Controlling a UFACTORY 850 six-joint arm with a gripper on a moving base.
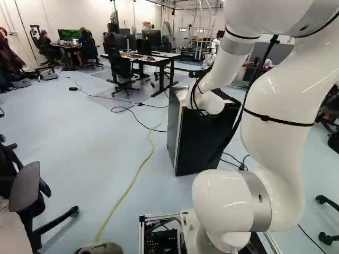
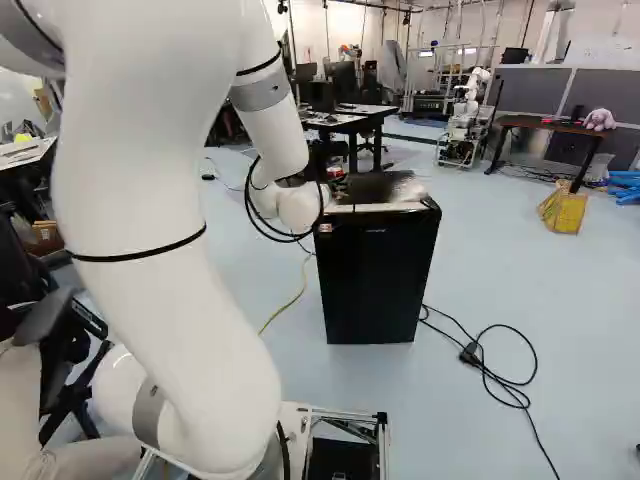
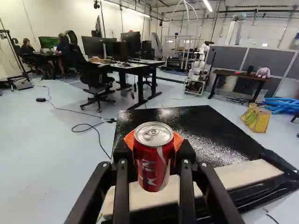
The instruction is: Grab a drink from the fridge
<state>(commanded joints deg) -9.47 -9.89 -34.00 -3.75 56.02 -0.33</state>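
Observation:
In the right base view my gripper [image 2: 332, 178] is mostly hidden beyond the white wrist, above the fridge [image 2: 372, 275]. The wrist view shows my gripper [image 3: 154, 147] shut on a red drink can [image 3: 152, 161], its orange pads touching the can from both sides. The can's silver lid and pull tab are uppermost. Beneath and ahead of it lies the black, speckled fridge top [image 3: 205, 135], with a cream strip [image 3: 247, 173] across its near side. In the left base view the wrist hides the gripper and can over the fridge [image 1: 204, 140].
Black cables [image 2: 505, 385] lie beside the fridge, and a yellow cable [image 1: 139, 172] crosses the floor. An office chair [image 1: 25, 185] stands near the base at the left. Desks [image 3: 135, 70], another robot [image 3: 198, 67] and a yellow bag [image 3: 256, 117] are farther back.

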